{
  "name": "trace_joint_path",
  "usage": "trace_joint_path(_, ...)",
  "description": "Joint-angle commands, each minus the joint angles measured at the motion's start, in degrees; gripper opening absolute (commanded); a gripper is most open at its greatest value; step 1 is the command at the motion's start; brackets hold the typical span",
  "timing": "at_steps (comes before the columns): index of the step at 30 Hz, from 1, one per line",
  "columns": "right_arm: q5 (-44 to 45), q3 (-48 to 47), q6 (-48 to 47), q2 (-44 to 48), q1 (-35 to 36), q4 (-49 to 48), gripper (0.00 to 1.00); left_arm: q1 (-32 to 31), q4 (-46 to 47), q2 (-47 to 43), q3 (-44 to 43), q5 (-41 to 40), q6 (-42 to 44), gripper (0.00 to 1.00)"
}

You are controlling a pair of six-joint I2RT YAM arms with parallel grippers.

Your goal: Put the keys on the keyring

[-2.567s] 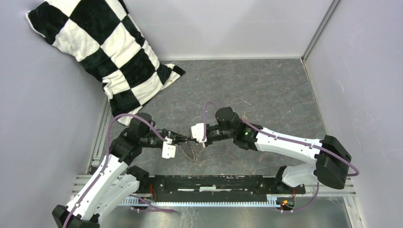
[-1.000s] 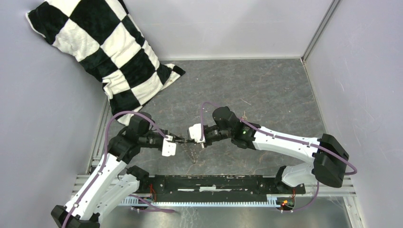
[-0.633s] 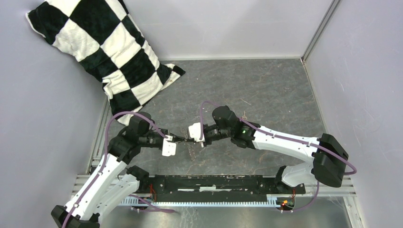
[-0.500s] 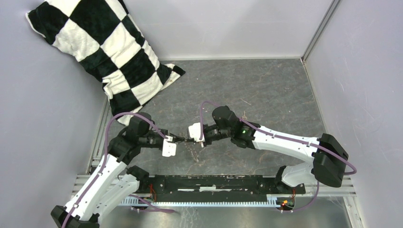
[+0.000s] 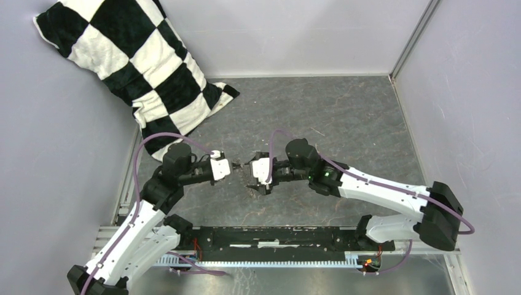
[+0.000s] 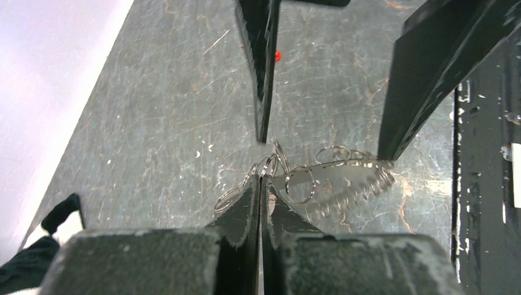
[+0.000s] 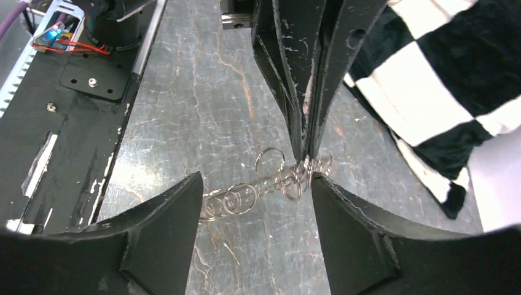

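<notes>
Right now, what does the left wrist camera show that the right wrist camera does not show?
Only the left wrist view shows a red speck on the floor; it may be the key's head. Only the right wrist view shows red wires and a lit board at its left edge. Both show the left gripper shut on the keyring, and the right gripper open, with one finger on either side of the rings.

Keyring (image 6: 335, 181) of linked silvery loops, tiny red key (image 6: 278, 56) lying apart
</notes>
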State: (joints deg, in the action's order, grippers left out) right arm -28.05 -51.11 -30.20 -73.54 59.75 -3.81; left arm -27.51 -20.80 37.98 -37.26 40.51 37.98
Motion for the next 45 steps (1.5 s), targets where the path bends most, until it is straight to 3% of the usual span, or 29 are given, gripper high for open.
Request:
trace_joint_path(1,4.8,1.7,-1.0,6.6,-0.2,-1.9,0.78,0.0,5.7,-2.7,0.9,-1.5,-1.4,0.02)
trace_joint_path(2,6.0,2.1,-1.0,8.2,-0.7,-1.8,0.84,0.0,4.9,-3.9,1.0,0.2,1.8,0.02)
trace_joint_path(5,9.0,2.3,0.6,11.7,-2.5,-1.3,0.85,0.0,3.8,-7.6,0.7,7.2,10.5,0.02)
trace_joint_path(12,7.7,3.3,9.9,17.6,-6.6,-7.5,0.74,0.0,3.3,-13.4,-2.2,18.9,30.4,0.02)
trace_joint_path(19,2.7,1.6,13.3,20.4,-6.9,-14.0,0.57,0.0,3.3,-9.6,-12.3,21.8,28.2,0.02)
trace_joint_path(27,-4.1,-1.7,20.7,19.2,-6.7,-21.0,0.54,0.0,3.3,-7.7,-17.2,23.5,29.9,0.02)
trace_joint_path(30,-6.5,-2.1,23.5,18.2,-6.2,-23.9,0.54,0.0,4.4,-7.1,-18.0,23.4,25.2,0.02)
trace_joint_path(37,-7.8,-2.7,22.3,16.5,-2.9,-27.0,0.51,0.0,19.9,-5.9,-18.1,17.9,-7.8,0.02)
trace_joint_path(45,-8.2,-3.2,23.6,15.6,-2.7,-33.1,0.41,0.0,26.1,-4.8,-18.0,15.5,-22.8,0.02)
